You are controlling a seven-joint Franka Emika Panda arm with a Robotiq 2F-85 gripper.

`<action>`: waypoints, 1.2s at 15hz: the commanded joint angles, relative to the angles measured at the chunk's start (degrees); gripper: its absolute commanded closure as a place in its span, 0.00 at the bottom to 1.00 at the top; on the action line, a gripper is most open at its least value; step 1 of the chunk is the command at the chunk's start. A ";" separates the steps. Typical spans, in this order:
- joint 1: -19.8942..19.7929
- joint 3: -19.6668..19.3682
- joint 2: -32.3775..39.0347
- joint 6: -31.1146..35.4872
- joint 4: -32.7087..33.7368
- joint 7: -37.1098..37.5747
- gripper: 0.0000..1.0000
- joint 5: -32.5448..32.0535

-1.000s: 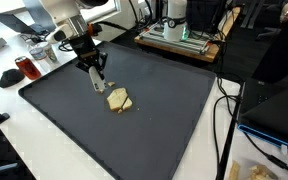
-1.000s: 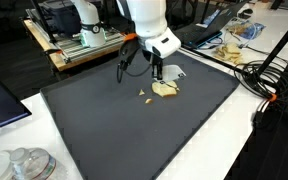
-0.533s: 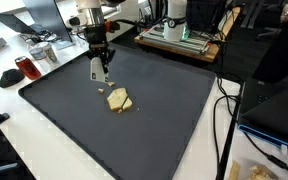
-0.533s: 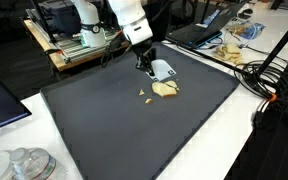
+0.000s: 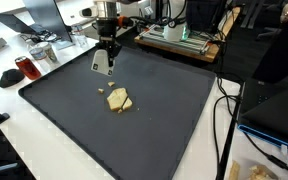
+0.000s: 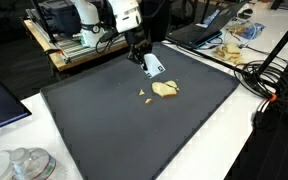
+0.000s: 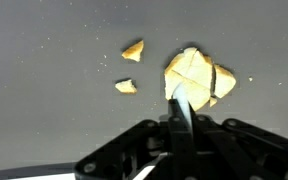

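Note:
My gripper (image 5: 107, 50) (image 6: 142, 56) hangs above the far part of the dark mat (image 5: 164, 120) (image 6: 114, 130), shut on a flat white blade (image 5: 101, 63) (image 6: 154, 67) that points down. In the wrist view the blade (image 7: 181, 104) sticks out between the closed fingers of the gripper (image 7: 180, 128). Below and ahead lies a broken yellowish food piece (image 5: 120, 100) (image 6: 165, 89) (image 7: 197, 74) on the mat, apart from the blade. Two small crumbs (image 7: 132, 49) (image 7: 126, 86) lie beside it, and crumbs (image 6: 144, 96) show in an exterior view.
A red can (image 5: 24, 68) stands on the white table past the mat's edge. A machine on a wooden base (image 5: 181, 35) sits behind the mat. Cables (image 5: 224, 120) run along one side. A glass jar (image 6: 24, 165) and a bag of food (image 6: 232, 45) stand off the mat.
The gripper has risen from beside the food piece and moved toward the mat's far edge, carrying the blade with it. The food piece and crumbs have stayed put.

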 commanded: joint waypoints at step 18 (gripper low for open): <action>5.58 -8.74 -8.05 -13.81 3.42 31.02 0.99 -25.99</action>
